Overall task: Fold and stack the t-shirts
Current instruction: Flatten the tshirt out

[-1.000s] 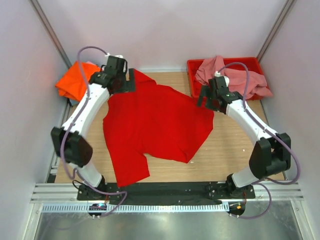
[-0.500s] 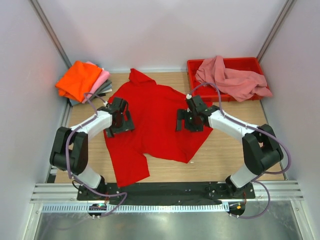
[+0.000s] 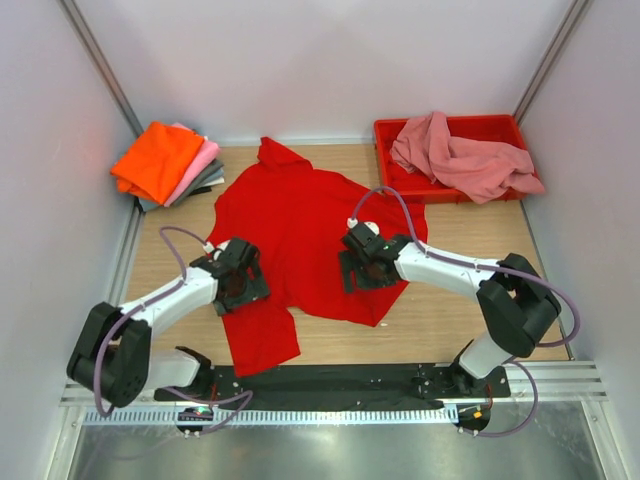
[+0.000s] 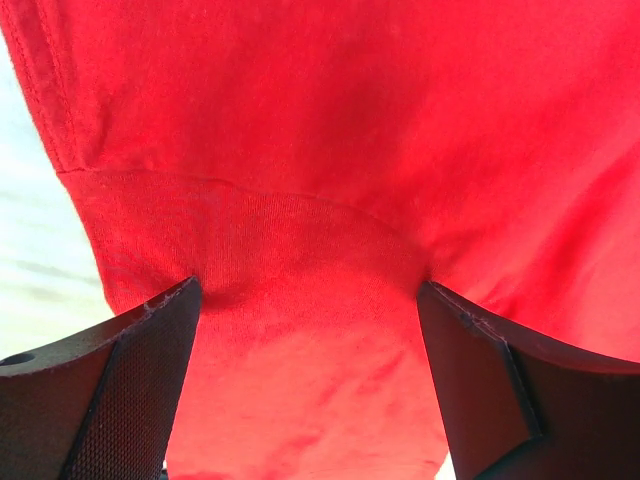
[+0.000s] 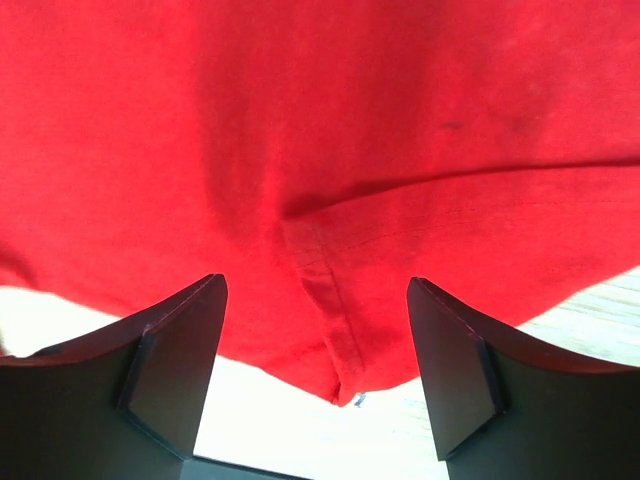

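Two grippers sit low on the red t-shirt [image 3: 300,225]. The left gripper [image 4: 308,290] has its fingers wide apart with red cloth between them, maybe just touching it. The right gripper [image 5: 315,283] is wide open too, over a hem. The red t-shirt lies spread out in the middle of the table [image 3: 460,305]. An orange shirt [image 3: 158,160] tops a pile at the far left. A dusty pink shirt [image 3: 465,160] lies in the red tray [image 3: 498,124].

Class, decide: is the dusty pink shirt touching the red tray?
Touching. The top external view shows the dusty pink shirt lying in the red tray, spilling over its rim.
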